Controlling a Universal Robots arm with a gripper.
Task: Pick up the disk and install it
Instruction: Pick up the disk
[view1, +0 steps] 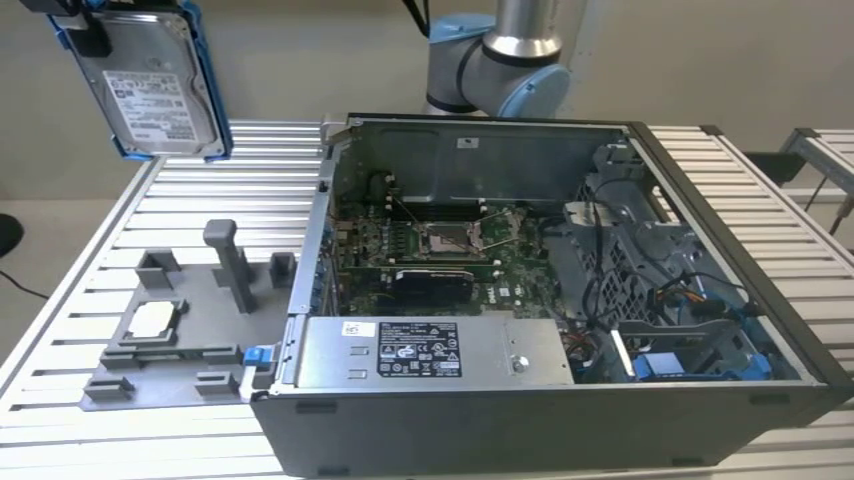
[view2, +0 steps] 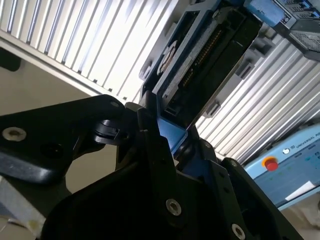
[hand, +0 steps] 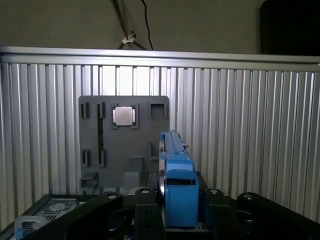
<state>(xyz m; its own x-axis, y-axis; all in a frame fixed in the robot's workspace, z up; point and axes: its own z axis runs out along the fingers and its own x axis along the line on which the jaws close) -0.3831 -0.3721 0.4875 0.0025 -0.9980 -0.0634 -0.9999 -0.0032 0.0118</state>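
The disk (view1: 150, 88), a silver-grey drive with a white label in a blue carrier, hangs high above the slatted table at the exterior view's far left, well clear of the open computer case (view1: 441, 440). My gripper (view1: 91, 38) is shut on its upper end. In the first wrist view the disk (hand: 177, 172) shows edge-on between my two black fingers (hand: 145, 207), over the grey fixture plate. In the second wrist view the disk's underside (view2: 200, 55) with its connector row sticks out past the gripper (view2: 172, 145).
A grey fixture plate (view1: 200, 300) with upright posts lies on the table left of the case and holds a small silver chip (view1: 151, 318). Inside the case are the motherboard (view1: 441, 240), a labelled power-supply box (view1: 427, 350) and a drive bay with blue parts (view1: 694, 360).
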